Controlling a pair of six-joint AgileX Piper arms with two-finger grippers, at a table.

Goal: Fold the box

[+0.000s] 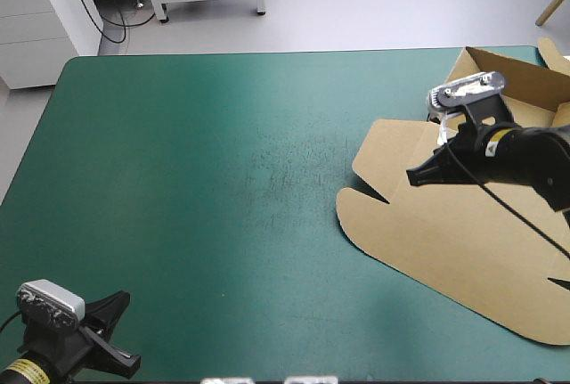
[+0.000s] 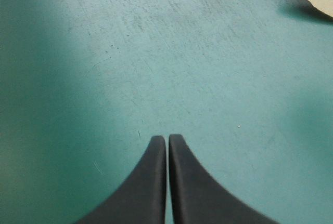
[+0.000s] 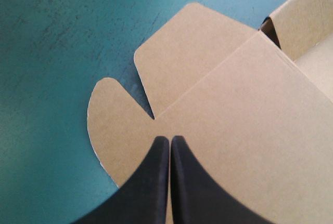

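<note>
Teal-green cover (image 1: pixel 196 179) | one brown box (image 1: pixel 445 241) | two grippers | left gripper (image 2: pixel 167 140) pressed together | right gripper (image 3: pixel 169 140) pressed together, over box

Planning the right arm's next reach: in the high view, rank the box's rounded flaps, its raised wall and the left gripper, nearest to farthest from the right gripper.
1. Rounded flaps, ahead of the right gripper, at the left edge of the box.
2. Raised wall, behind it, at the far right.
3. Left gripper, far off at the near left.
</note>
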